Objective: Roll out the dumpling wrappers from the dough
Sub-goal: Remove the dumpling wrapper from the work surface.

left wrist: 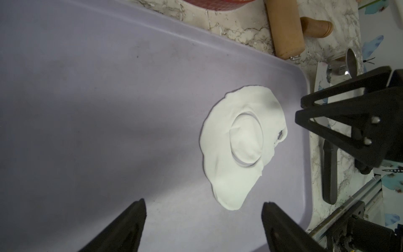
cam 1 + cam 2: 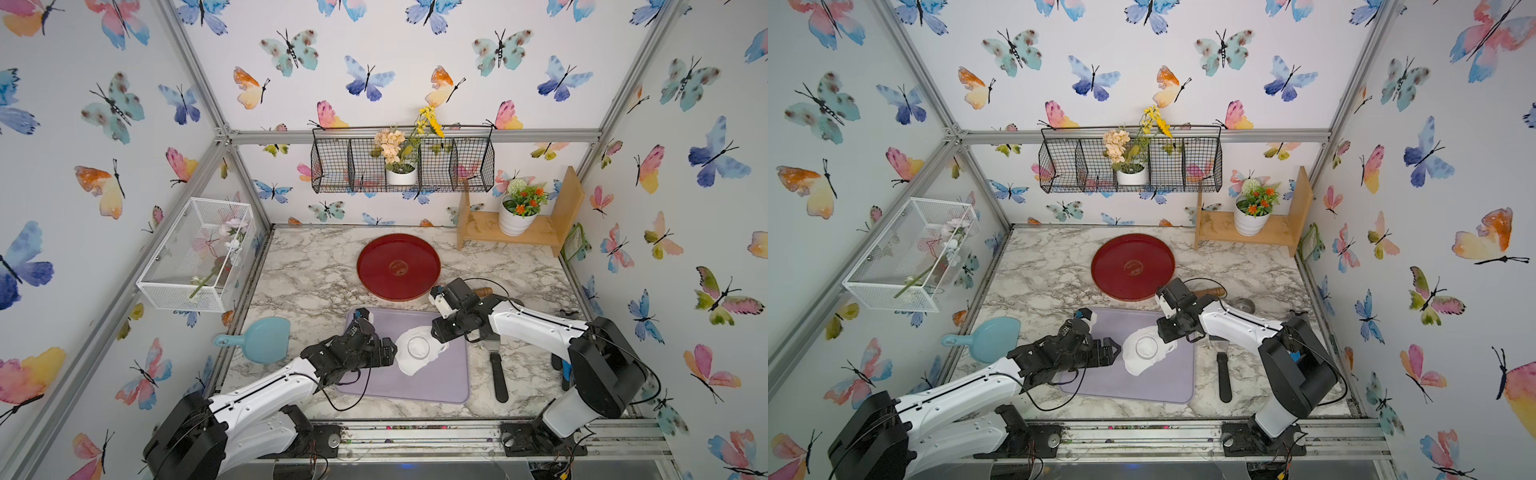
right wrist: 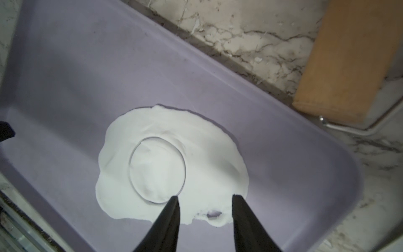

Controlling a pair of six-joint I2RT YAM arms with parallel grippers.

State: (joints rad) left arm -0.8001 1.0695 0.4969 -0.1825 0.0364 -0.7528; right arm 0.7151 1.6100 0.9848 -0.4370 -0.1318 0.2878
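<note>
Dough (image 3: 207,152), one soft white irregular sheet, bears one round wrapper disc (image 3: 157,170) on a lilac mat (image 3: 87,76); left end effector (image 1: 203,201) gapes wide, right end effector (image 3: 205,195) narrower, apparently empty.

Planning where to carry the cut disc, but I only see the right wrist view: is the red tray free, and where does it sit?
Observer: The red tray is empty; it sits on the counter just past the far edge of the purple mat.
Operator: Where is the left arm?
Observer: The left gripper is open and empty, its fingers beside the left edge of the dough.
Operator: And the cutter?
Observer: The metal cutter lies on the counter off the mat's far right corner, near the handle of the rolling pin.
</note>
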